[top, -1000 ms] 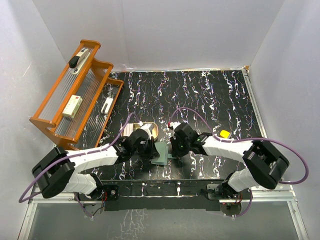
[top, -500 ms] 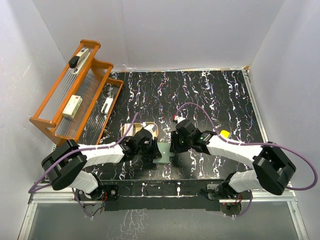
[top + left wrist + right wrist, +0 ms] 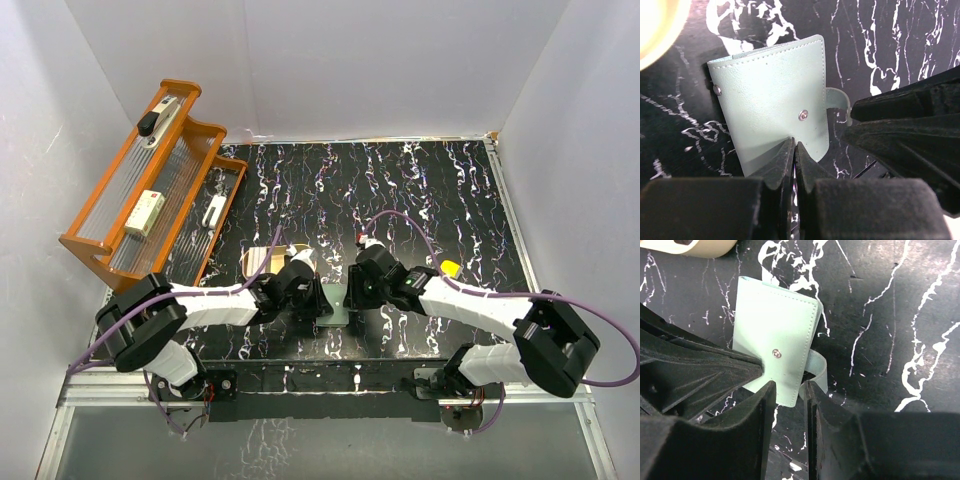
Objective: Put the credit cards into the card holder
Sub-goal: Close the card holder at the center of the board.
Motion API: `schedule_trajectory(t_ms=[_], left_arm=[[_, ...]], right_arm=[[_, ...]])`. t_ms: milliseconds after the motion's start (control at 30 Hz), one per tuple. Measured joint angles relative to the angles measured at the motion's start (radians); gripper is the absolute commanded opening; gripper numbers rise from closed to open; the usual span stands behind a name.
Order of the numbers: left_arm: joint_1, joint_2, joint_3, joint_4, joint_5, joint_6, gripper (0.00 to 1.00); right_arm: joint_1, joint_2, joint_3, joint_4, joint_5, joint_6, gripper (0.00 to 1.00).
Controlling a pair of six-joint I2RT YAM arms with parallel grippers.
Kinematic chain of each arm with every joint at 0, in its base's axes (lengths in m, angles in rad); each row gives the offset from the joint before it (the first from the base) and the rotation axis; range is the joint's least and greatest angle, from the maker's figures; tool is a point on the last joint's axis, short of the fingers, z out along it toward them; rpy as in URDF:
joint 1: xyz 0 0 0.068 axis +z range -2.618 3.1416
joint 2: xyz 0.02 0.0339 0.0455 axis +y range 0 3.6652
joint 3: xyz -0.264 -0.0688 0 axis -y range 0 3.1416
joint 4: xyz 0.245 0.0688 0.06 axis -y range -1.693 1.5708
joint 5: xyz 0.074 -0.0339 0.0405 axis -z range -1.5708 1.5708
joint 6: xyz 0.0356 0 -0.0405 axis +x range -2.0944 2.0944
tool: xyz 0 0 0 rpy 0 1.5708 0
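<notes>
Fingers (image 3: 780, 167) of the left gripper (image 3: 794, 149) press together, seemingly pressing down on top of the card holder (image 3: 772, 95), which lies closed on the surface (image 3: 420, 190) between the 2 arms. Right gripper (image 3: 788, 390) straddles its corner; whether it grips, I cannot tell. Light, soft and floppy, probably: hold 1 cover edge.

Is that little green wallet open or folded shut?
Folded shut: the card holder shows only its outer cover, but its snap tab hangs loose, unfastened.

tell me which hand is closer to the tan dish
Left. The left hand is close beside the tan dish; the right hand is farther off, across the card holder.
</notes>
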Motion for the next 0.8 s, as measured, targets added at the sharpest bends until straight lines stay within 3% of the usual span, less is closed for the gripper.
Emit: schedule_trajectory(t_ms=[500,667,800], left_arm=[[-0.023,0.043,0.037,0.006,-0.019,-0.067,0.0],[-0.023,0.043,0.037,0.006,-0.019,-0.071,0.0],[-0.023,0.043,0.037,0.005,-0.019,-0.075,0.0]], right_arm=[[0.0,-0.016,0.04,-0.168,0.133,-0.08,0.33],[0.0,-0.017,0.045,-0.173,0.132,-0.104,0.26],[0.0,-0.017,0.045,-0.171,0.123,-0.106,0.25]])
